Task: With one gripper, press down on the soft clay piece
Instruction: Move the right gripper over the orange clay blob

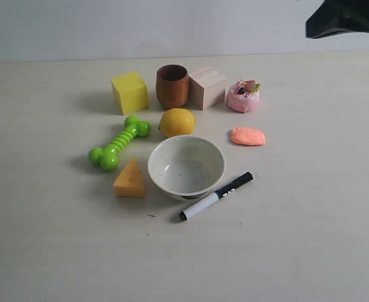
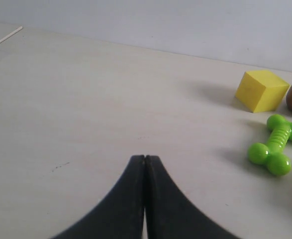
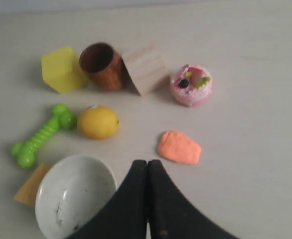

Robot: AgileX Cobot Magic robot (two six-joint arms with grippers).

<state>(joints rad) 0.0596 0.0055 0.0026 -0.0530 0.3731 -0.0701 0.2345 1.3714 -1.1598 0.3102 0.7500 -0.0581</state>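
Soft clay piece (image 1: 247,136): flat salmon-orange blob lying on the surface (image 1: 310,220). It is right of the lemon (image 1: 176,122), on the near side of the pink toy cake (image 1: 243,95), and to the far right of the white bowl (image 1: 200,151). It touches none of them.

Right claw (image 3: 147,162): clenched, fingers pressed together with nothing between them. In the right wrist view its tip is clear of the clay (image 3: 179,147), which lies just beyond it. The exterior view shows only a black part of the right arm (image 1: 344,17), at the far right.

Left claw (image 2: 145,157): clenched and empty, over bare surface to the left of the yellow cube (image 2: 261,90) and the green bone toy (image 2: 275,151).

Other items: wooden cup (image 1: 172,85) and wooden block (image 1: 207,88) in the far row between the cube and the cake. Orange cheese wedge (image 1: 129,179) just left of the bowl. Marker (image 1: 215,195) lying against the bowl's near right side.
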